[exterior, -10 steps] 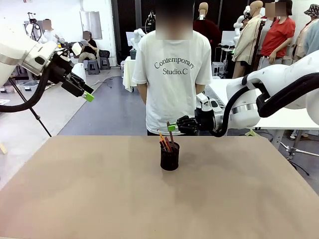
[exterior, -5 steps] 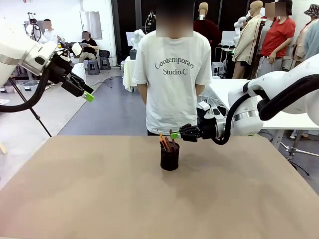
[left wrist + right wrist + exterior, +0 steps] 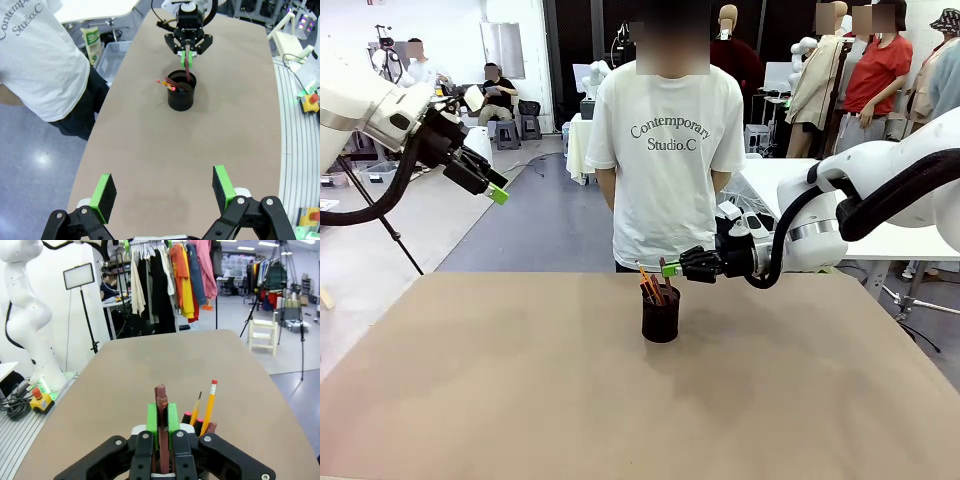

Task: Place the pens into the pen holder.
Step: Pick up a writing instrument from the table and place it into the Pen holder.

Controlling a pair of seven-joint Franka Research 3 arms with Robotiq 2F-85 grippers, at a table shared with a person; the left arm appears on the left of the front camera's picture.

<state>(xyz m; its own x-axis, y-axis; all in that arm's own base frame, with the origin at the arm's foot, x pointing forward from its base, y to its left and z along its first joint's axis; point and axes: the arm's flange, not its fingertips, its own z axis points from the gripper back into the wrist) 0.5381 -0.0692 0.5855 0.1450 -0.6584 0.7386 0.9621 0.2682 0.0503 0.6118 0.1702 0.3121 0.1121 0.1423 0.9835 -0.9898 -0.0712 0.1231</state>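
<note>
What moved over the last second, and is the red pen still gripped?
The right gripper, still shut on the dark red pen, dropped from above the holder until the pen's lower end went into it. Nothing was let go. The left gripper stayed raised and open; the holder, pencils and black pens kept their places.

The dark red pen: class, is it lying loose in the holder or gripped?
Gripped: the right gripper is shut on the dark red pen, above the pen holder.

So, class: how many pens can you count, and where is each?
At least 6: two yellow pencils, two pink-ended black pens and a dark red pen stand in the pen holder; the other dark red pen is gripped by the right end effector.
</note>
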